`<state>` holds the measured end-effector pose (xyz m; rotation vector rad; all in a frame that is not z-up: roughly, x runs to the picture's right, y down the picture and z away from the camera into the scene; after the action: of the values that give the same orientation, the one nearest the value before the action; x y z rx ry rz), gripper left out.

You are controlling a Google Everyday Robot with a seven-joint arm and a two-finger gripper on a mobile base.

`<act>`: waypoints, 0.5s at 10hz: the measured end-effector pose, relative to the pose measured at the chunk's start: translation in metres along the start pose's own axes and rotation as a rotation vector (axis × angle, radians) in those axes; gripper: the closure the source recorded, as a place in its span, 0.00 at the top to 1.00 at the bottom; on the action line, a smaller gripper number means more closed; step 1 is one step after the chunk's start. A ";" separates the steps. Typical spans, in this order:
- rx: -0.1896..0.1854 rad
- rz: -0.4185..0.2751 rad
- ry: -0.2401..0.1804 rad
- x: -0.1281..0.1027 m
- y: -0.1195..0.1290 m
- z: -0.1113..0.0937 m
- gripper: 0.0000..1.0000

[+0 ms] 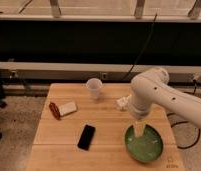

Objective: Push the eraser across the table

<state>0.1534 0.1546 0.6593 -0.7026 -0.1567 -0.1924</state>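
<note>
One black eraser (86,137) lies flat on the bench (109,115), left of the green bowl (150,150). The tool (139,129) hangs over that bowl, wide open, holding nothing. It should go low beside the eraser, then push slowly.

I see the eraser (86,137), a flat black slab with rounded corners. It lies flat and slightly angled on the light wooden tabletop (109,115), well apart from the end effector (139,131) hanging over the tabletop's other side.
</note>
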 end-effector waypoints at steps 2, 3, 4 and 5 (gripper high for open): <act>-0.004 -0.007 0.000 -0.005 -0.001 0.002 0.80; -0.005 -0.009 0.001 -0.006 -0.001 0.003 0.80; -0.005 -0.011 0.000 -0.007 -0.001 0.004 0.80; -0.006 -0.014 0.001 -0.008 -0.001 0.004 0.80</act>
<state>0.1452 0.1573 0.6617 -0.7076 -0.1603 -0.2070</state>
